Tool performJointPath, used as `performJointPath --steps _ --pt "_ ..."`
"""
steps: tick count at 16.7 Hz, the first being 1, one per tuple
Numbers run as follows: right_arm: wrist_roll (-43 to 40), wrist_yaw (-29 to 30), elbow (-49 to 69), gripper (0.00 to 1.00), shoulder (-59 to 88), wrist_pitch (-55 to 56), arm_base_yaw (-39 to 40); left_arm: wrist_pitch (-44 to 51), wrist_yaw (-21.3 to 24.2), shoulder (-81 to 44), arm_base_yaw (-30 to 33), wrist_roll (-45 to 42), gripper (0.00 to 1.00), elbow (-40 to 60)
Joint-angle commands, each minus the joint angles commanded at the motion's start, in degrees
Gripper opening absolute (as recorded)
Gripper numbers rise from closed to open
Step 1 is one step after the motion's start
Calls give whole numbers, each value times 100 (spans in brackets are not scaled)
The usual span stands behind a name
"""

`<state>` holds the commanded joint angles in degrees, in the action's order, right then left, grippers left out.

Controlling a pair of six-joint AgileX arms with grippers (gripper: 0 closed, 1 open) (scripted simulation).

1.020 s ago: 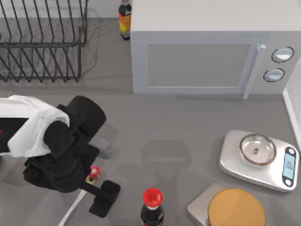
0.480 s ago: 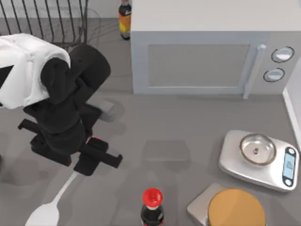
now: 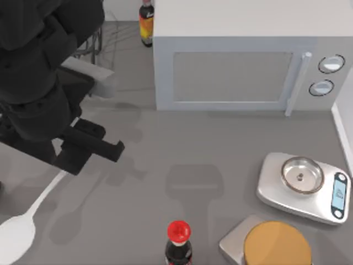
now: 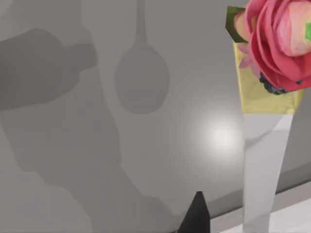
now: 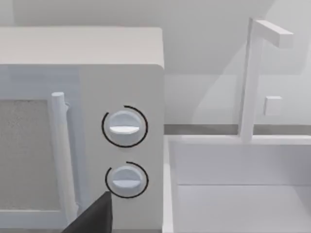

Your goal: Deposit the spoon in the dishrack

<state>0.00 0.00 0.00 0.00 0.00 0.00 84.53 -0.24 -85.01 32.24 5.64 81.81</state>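
Up at the left of the grey surface (image 3: pixel 182 165), the left arm's black claw (image 3: pixel 83 149) hangs high, clenched on the slim white-handled spoon with a red and yellow flower-like knob end (image 3: pixel 22 226). From above, the spoon's white handle runs down and leftward out from under the claw, and its broad white bowl sits near the lower left corner of the overhead view. The left wrist view shows the spoon (image 4: pixel 265 121) close up: a pink-red rose and yellow patch at one end, the white handle below it, and a spoon-shaped shadow cast on the surface beneath, so the spoon is lifted clear.

The large dark grey wire dishrack (image 3: pixel 98 41) lies at the far left, mostly hidden behind the left arm; a few thin bars show beside the arm's bulk. The spoon is not in the rack.

Just right of the rack stands a big grey box microwave with two round dials (image 3: pixel 237 72), and a dark sauce bottle with a red and yellow label (image 3: pixel 145 25) stands behind its left corner. Near the front edge is a red-capped cola bottle (image 3: pixel 178 245). At the right are a silver kitchen scale with a round metal pan (image 3: pixel 303 185) and an orange round disc on a grey base (image 3: pixel 273 243).

The right wrist view faces the microwave (image 5: pixel 97 136); whether the right claw is released or clenched, I cannot tell.
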Motion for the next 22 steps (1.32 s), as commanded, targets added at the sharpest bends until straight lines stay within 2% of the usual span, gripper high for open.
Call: performJointPath --steps 6,10,14,22 --pt "0 0 0 100 0 0 0 24 -2 15 -20 -11 0 28" --pt "0 0 0 100 0 0 0 -555 105 325 -420 -61 0 -106" --pt "0 0 0 100 0 0 0 -1973 337 969 -1298 -167 0 -462" --pt "0 0 0 100 0 0 0 -5900 943 2601 -3411 -532 0 -1475"
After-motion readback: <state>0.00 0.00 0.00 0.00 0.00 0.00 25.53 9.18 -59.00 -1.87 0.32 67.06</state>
